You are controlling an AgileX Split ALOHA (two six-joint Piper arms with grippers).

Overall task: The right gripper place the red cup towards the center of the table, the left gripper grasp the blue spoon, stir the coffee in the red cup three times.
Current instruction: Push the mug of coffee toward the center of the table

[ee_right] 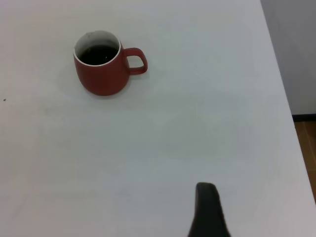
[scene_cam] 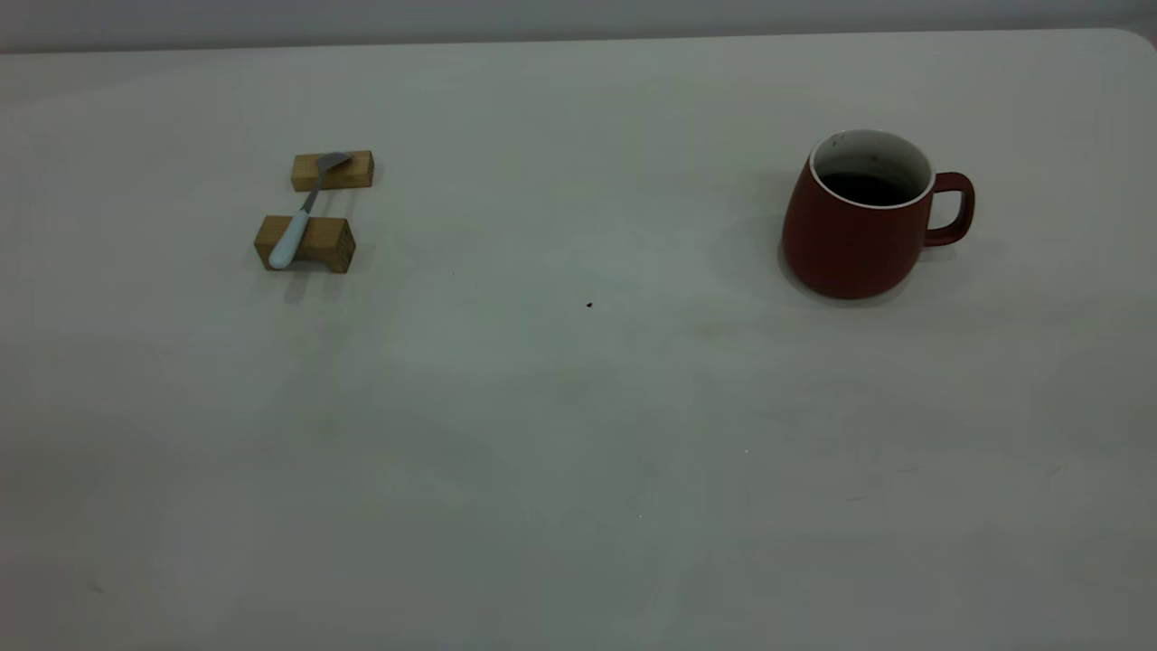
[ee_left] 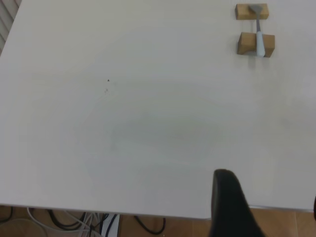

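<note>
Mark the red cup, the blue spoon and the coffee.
red cup (scene_cam: 850, 244), exterior view, outer wall.
blue spoon (scene_cam: 291, 240), exterior view, pale handle.
coffee (scene_cam: 866, 188), exterior view, liquid surface.
</note>
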